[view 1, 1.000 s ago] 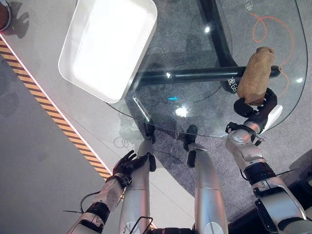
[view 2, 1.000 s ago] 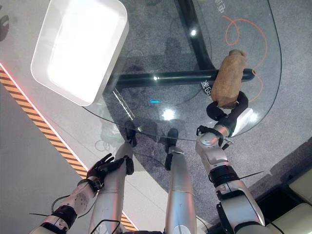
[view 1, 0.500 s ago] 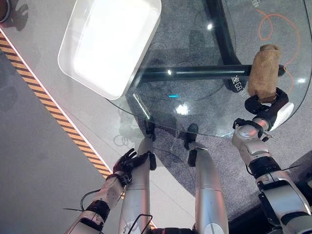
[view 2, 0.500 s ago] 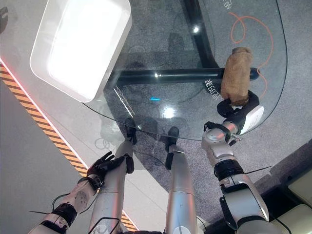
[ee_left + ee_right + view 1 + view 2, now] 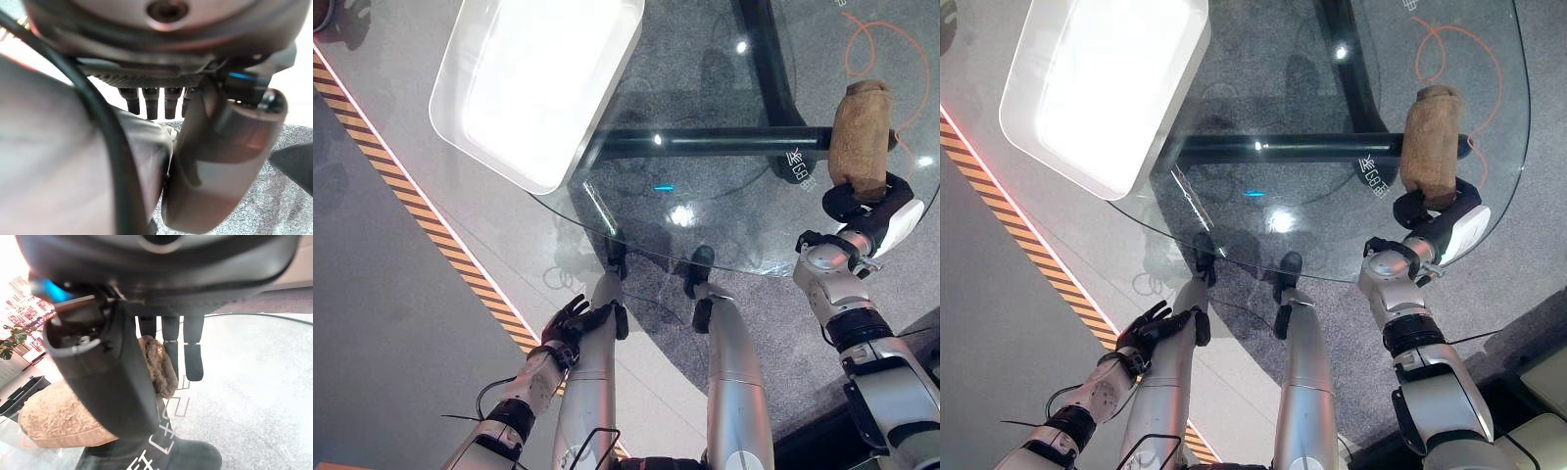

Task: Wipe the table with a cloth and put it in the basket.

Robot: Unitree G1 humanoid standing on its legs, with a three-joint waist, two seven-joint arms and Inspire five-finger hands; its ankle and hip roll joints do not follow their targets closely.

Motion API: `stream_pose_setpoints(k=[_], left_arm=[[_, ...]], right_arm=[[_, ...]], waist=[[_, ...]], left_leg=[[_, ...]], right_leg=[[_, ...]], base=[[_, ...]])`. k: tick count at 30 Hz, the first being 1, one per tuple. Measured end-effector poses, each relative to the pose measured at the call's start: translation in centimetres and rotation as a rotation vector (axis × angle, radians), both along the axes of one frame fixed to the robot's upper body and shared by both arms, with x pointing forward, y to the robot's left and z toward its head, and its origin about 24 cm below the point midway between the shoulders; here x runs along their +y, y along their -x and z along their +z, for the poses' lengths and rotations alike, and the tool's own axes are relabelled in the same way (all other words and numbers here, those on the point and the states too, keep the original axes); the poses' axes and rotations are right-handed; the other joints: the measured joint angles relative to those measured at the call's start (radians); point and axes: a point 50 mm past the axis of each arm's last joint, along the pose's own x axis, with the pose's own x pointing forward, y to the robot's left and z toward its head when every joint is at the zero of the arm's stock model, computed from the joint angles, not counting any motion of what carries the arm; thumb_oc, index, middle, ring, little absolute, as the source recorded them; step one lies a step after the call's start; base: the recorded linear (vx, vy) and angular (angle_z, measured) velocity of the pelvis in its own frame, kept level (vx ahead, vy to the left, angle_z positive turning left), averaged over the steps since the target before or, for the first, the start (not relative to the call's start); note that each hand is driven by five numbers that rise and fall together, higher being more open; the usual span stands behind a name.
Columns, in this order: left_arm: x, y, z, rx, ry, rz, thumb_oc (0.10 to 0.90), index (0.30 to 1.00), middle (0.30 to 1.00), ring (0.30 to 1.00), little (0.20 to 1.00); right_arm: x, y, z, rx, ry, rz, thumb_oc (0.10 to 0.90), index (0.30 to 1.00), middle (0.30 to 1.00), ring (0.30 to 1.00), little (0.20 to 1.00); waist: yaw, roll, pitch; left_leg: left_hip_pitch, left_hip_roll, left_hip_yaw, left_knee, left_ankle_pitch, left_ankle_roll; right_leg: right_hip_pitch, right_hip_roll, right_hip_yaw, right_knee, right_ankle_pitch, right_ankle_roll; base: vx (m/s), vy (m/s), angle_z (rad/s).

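Brown cloth (image 5: 859,137) on glass table (image 5: 705,225), right hand (image 5: 869,208) fingers curled round it, left hand (image 5: 570,325) fingers relaxed

fuzzy brown cloth (image 5: 860,135), glossy glass table (image 5: 705,225)

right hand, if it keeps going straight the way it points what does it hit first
The right hand already has the brown cloth at its fingers; beyond the cloth lies bare glass table, as far as depth can be judged.

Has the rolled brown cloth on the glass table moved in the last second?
Yes. The brown cloth slid toward the robot's right along the black bar beneath the glass, in the right hand.
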Motion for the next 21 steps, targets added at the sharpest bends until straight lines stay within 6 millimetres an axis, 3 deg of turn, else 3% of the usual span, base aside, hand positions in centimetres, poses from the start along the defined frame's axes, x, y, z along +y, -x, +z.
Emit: stream_pose_setpoints(k=[9, 16, 21], left_arm=[[-0.1, -0.1, 0.1, -0.006, 0.003, -0.001, 0.800, 0.900, 0.900, 0.900, 0.900], [-0.2, -0.1, 0.2, -0.010, 0.011, 0.000, 0.800, 0.900, 0.900, 0.900, 0.900], [-0.2, -0.1, 0.2, -0.012, 0.013, 0.000, 0.800, 0.900, 0.900, 0.900, 0.900]], right_arm=[[0.8, -0.2, 1.5, 0.018, 0.128, 0.052, 0.100, 0.300, 0.300, 0.300, 0.200], [3.1, -0.9, 3.7, 0.054, 0.331, 0.244, 0.100, 0.300, 0.300, 0.300, 0.200], [4.1, -1.2, 4.6, 0.072, 0.385, 0.350, 0.100, 0.300, 0.300, 0.300, 0.200]], waist=[[0.002, 0.002, 0.001], [0.008, 0.002, 0.001], [0.013, 0.002, 0.001]], left_leg=[[-0.005, 0.000, 0.002, -0.001, 0.000, 0.000], [-0.005, 0.000, -0.001, -0.001, 0.004, 0.004], [-0.005, -0.001, -0.006, -0.001, 0.004, 0.001]], right_leg=[[-0.007, 0.000, 0.001, 0.001, 0.000, 0.000], [-0.006, -0.001, -0.003, 0.013, -0.001, -0.001], [-0.005, -0.002, -0.007, 0.016, -0.002, -0.002]], base=[[0.00, 0.015, 0.00], [0.00, 0.000, 0.00], [0.00, 0.000, 0.00]])
